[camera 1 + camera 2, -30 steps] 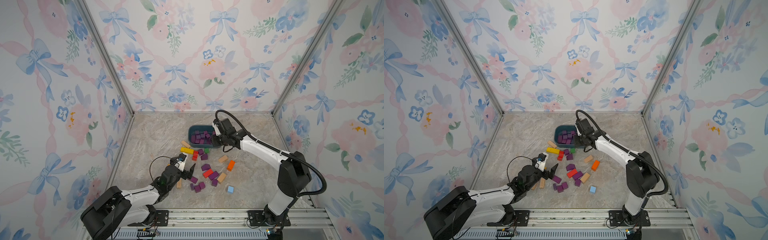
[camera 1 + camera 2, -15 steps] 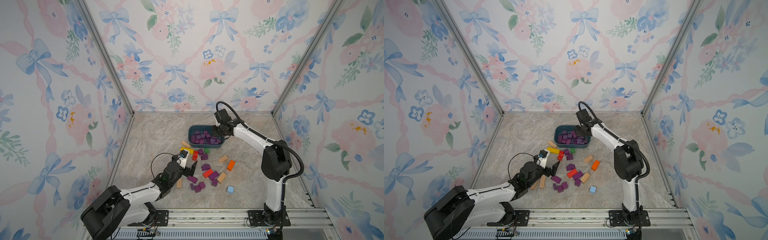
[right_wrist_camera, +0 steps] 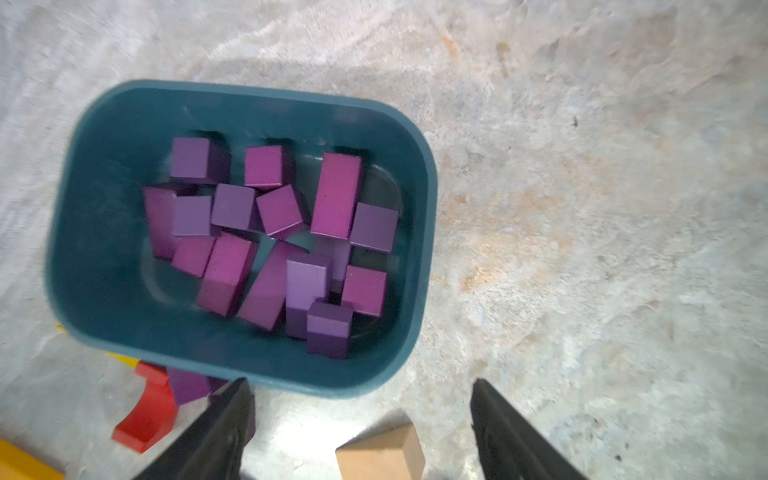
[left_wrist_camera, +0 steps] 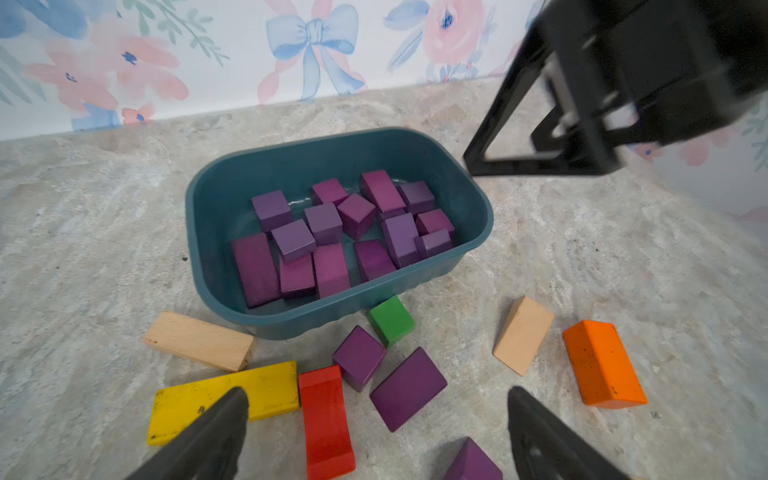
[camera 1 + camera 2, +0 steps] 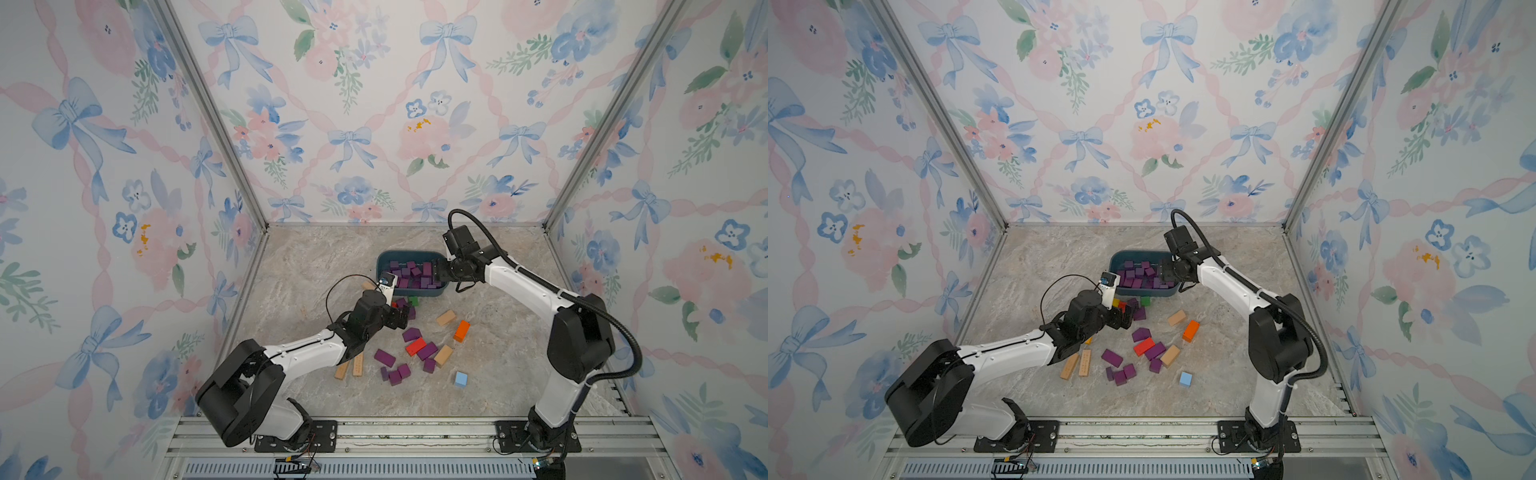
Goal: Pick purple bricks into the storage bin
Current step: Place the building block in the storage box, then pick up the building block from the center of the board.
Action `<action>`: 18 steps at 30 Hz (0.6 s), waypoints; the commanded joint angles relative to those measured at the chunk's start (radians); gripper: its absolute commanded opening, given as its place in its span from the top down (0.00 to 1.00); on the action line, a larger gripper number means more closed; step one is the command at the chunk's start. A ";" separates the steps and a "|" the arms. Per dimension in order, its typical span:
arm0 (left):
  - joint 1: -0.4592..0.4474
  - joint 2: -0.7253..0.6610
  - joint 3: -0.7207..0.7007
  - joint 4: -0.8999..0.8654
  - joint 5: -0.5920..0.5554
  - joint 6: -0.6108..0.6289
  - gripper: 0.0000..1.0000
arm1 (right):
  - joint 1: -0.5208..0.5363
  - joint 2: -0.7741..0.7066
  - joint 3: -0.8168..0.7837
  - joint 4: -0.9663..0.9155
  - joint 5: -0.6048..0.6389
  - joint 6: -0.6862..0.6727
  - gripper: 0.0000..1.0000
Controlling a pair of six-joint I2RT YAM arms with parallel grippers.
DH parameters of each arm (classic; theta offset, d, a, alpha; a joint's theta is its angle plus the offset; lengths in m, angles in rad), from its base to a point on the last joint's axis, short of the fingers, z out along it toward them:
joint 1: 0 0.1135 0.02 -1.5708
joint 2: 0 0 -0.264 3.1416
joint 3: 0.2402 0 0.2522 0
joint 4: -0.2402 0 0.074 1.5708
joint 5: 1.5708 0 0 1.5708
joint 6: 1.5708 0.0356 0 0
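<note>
Loose purple bricks (image 5: 384, 357) lay on the bench (image 5: 307, 266) under the left end effector (image 4: 376, 399), which gaped wide and empty. Farther back, the storage bin (image 4: 208, 199) held over a dozen more; the right end effector (image 3: 361, 384) stood open, empty, by its rim.

Some fifteen purple bricks (image 3: 336, 195) are lying in the single bin (image 3: 104, 291), overlapping too much for a sure count. About nine more are sitting loose on the table (image 5: 316, 257). Five tan blocks (image 5: 446, 317) are lying there too, alongside two red blocks (image 5: 415, 346), two yellow bars (image 4: 266, 386), one orange block (image 5: 461, 330), one green cube (image 4: 390, 320) and one light-blue cube (image 5: 460, 379).
</note>
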 commanded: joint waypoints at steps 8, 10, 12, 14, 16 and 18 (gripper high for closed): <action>0.016 0.207 0.163 -0.160 0.069 -0.105 0.12 | 0.042 -0.360 -0.315 0.100 0.048 0.008 0.15; 0.022 0.229 0.177 -0.160 0.085 -0.128 0.24 | 0.046 -0.413 -0.354 0.094 0.055 0.019 0.15; 0.024 0.248 0.193 -0.160 0.099 -0.150 0.38 | 0.057 -0.472 -0.380 0.075 0.049 0.031 0.10; 0.025 0.272 0.216 -0.160 0.108 -0.171 0.42 | 0.089 -0.540 -0.408 0.071 0.050 0.017 0.05; 0.025 0.293 0.237 -0.160 0.114 -0.194 0.43 | 0.109 -0.601 -0.438 0.072 0.038 0.011 0.01; 0.025 0.315 0.254 -0.160 0.110 -0.217 0.43 | 0.108 -0.654 -0.466 0.064 0.017 0.022 0.00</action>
